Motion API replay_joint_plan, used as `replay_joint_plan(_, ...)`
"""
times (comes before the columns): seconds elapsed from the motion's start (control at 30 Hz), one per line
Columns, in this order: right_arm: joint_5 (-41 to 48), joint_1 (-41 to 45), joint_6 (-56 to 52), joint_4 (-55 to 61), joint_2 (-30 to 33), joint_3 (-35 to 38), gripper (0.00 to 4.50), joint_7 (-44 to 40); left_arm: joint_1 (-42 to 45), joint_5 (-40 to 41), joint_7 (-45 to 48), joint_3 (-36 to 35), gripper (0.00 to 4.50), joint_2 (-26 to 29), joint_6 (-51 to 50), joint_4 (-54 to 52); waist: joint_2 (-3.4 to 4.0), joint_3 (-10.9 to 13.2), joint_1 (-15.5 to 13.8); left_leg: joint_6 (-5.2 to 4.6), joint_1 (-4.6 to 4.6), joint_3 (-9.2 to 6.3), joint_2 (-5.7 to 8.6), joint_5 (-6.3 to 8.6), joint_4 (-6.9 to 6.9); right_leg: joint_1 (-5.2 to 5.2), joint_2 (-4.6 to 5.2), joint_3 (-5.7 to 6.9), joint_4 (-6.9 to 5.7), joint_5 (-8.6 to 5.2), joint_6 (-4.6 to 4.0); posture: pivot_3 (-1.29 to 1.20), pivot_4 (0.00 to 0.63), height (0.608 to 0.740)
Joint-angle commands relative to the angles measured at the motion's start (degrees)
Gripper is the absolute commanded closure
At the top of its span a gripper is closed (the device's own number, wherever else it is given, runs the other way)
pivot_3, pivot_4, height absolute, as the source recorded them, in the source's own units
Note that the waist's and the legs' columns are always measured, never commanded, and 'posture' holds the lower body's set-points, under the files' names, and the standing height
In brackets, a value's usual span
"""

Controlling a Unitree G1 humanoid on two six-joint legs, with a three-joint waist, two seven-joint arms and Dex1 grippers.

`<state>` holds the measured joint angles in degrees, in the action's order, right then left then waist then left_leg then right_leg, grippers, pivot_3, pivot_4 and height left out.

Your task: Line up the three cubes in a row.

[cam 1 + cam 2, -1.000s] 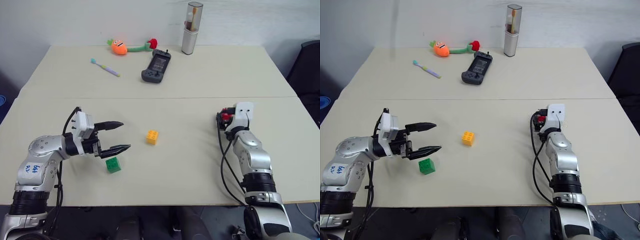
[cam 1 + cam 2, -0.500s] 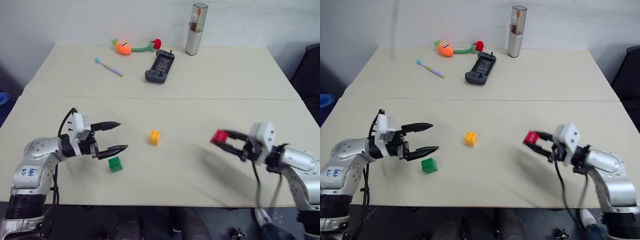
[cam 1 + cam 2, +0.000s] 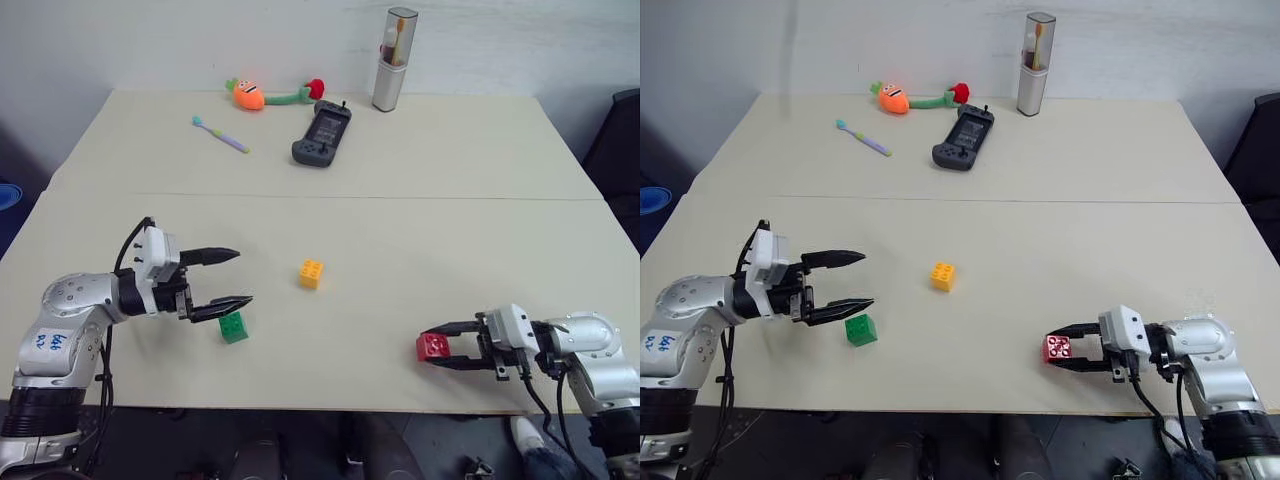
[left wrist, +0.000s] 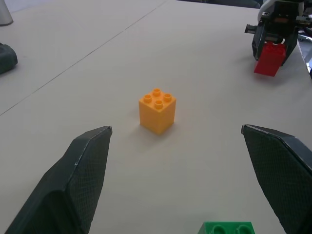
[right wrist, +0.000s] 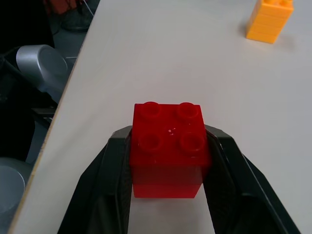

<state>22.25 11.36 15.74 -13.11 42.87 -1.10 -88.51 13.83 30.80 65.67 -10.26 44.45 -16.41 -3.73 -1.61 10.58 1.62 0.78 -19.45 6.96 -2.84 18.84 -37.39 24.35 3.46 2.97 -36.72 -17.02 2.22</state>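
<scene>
One small red plastic studded brick is clamped in the right gripper fingers; the left gripper is spread wide; placement beside the yellow-orange brick and green brick is required next.

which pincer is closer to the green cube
Left. The left pincer hangs open right beside the green cube; the right pincer, shut on the red cube, is far across the table.

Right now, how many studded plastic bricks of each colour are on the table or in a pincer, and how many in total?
Red plastic brick with four studs: 1, held in the right pincer
Green plastic brick: 1, on the table
Yellow-orange plastic brick: 1, on the table
Total: 3
</scene>
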Motion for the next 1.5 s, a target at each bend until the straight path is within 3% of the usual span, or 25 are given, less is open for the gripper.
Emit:
replay_joint_plan(0.03, -1.27, 2.76, 3.25, -3.39, -0.73, -1.70, 3.01, -3.14, 0.38, 0.77, 0.86, -1.25, 0.00, 1.31, -0.52, -0.90, 0.01, 0.00, -0.02, 0.01, 0.00, 0.00, 0.00, -0.01, 0.00, 0.01, 0.00, 0.00, -0.03, -0.01, -0.02, 0.00, 0.150, 0.740)
replay_joint_plan(0.2, -1.57, 6.99, 3.74, -5.85, -2.51, -3.93, 3.01, -2.49, 0.45, 0.62, 2.17, -0.61, 0.00, 1.96, -1.16, -0.87, 0.01, 0.00, 0.10, 0.03, 0.00, 0.02, -0.01, -0.01, -0.08, 0.04, 0.01, -0.02, -0.14, -0.03, -0.06, 0.00, 0.150, 0.740)
replay_joint_plan(0.33, 0.01, 6.74, 0.84, -3.92, -2.57, -3.15, 1.71, -1.38, 0.21, 0.37, 2.06, -0.96, 0.00, 1.95, -1.15, -0.86, 0.01, 0.01, -0.04, 0.05, -0.01, 0.01, -0.02, -0.02, -0.07, 0.07, 0.02, 0.00, -0.19, -0.06, -0.10, 0.00, 0.150, 0.740)
replay_joint_plan(0.5, 2.90, 1.61, -1.15, 6.63, 1.06, 0.19, 0.06, -0.32, -2.61, 1.61, 2.31, -3.37, 0.00, 4.17, -4.33, -0.37, 0.02, 0.01, -0.12, 0.04, -0.06, -0.01, -0.01, -0.01, -0.06, 0.09, 0.05, 0.01, -0.17, -0.06, -0.10, 0.00, 0.150, 0.740)
replay_joint_plan(0.63, 8.94, -3.60, -5.85, 17.76, 3.43, 6.77, 0.03, 4.58, -6.41, 0.74, 4.07, -7.29, 0.00, 7.28, -3.11, 2.68, 0.03, 0.02, 0.10, 0.00, -0.06, -0.01, -0.02, 0.03, -0.04, 0.13, 0.05, 0.00, -0.17, -0.06, -0.10, 0.00, 0.150, 0.740)
replay_joint_plan(0.77, 16.96, -12.95, -8.25, 26.94, 2.02, 14.52, 0.03, 7.13, -11.37, -2.85, 7.85, -11.53, 0.00, 11.77, 2.46, 14.28, 0.03, 0.02, -0.06, -0.05, 0.04, -0.08, -0.07, 0.08, 0.15, 0.13, 0.03, 0.07, -0.18, -0.13, -0.23, 0.00, 0.150, 0.740)
replay_joint_plan(0.97, 20.22, -17.50, -7.53, 29.00, -2.29, 18.43, 0.03, 9.74, -16.04, -7.05, 10.11, -14.25, 0.00, 15.50, 10.28, 29.15, 0.00, 0.00, 0.00, -0.24, 0.06, -0.05, -0.06, 0.20, 0.15, 0.13, 0.08, 0.09, -0.16, -0.16, -0.27, 0.00, 0.150, 0.740)
replay_joint_plan(1.07, 18.61, -18.67, -9.26, 30.54, -2.24, 17.41, 0.03, 11.05, -18.09, -5.32, 11.34, -14.69, 0.00, 14.29, 10.76, 25.48, -0.01, 0.00, -0.15, -0.26, 0.06, -0.06, -0.06, 0.22, 0.16, 0.14, 0.14, 0.09, -0.18, -0.15, -0.27, 0.00, 0.150, 0.740)
replay_joint_plan(1.3, 16.62, -18.28, -8.26, 32.99, -3.20, 14.68, 0.03, 11.53, -17.39, 0.35, 7.15, -8.69, 0.00, 5.93, 3.19, 3.18, -0.01, -0.01, -1.24, -0.25, 0.02, -0.09, -0.03, 0.27, 0.15, 0.11, 0.19, 0.09, -0.15, -0.16, -0.28, 0.00, 0.150, 0.740)
replay_joint_plan(1.5, 16.40, -18.79, -9.10, 34.85, -3.00, 13.84, 0.03, 12.66, -14.70, -6.24, 0.11, -1.02, 0.00, -1.89, 7.68, -0.87, -0.01, -0.02, -1.28, -0.23, 0.10, 0.00, -0.04, 0.25, 0.13, 0.10, 0.04, 0.02, -0.20, -0.15, -0.26, 0.00, 0.150, 0.740)
